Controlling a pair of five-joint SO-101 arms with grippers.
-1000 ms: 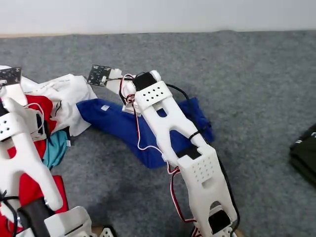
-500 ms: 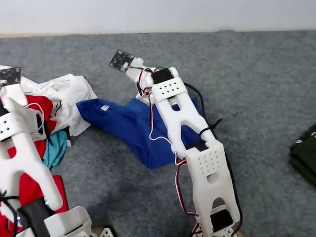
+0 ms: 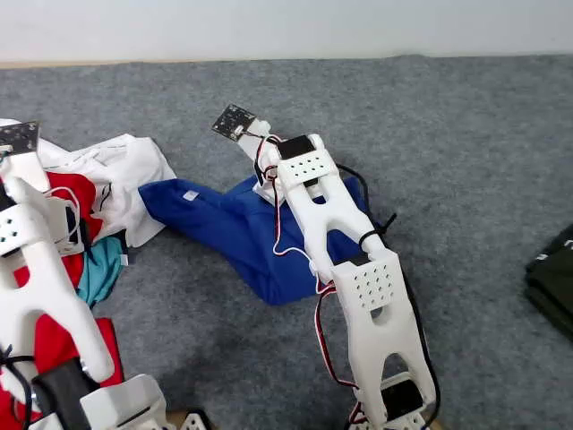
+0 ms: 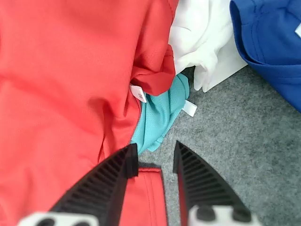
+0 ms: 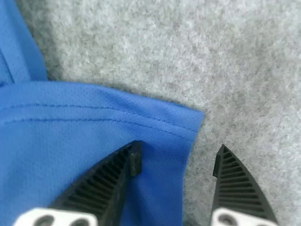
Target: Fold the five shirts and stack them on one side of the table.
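Observation:
A blue shirt (image 3: pixel 219 228) lies spread mid-table, its hem corner (image 5: pixel 70 136) reaching between the fingers of my open right gripper (image 5: pixel 178 157), which is down at the shirt's far edge. At the left lies a heap of a white shirt (image 3: pixel 125 175), a red shirt (image 3: pixel 73 193) and a teal shirt (image 3: pixel 98 269). My left gripper (image 4: pixel 156 153) stands open over that heap, above the red shirt (image 4: pixel 61 70) and the teal shirt (image 4: pixel 160 117), holding nothing. The white shirt (image 4: pixel 202 37) and the blue shirt (image 4: pixel 273 42) lie beyond it.
A folded black shirt (image 3: pixel 553 273) sits at the table's right edge. More red cloth (image 3: pixel 63 345) lies under the left arm near the front. The grey table (image 3: pixel 448 134) is bare at the back and right.
The right arm has swung to the right and down, from the blue shirt's left part to its far edge. The left arm has kept still.

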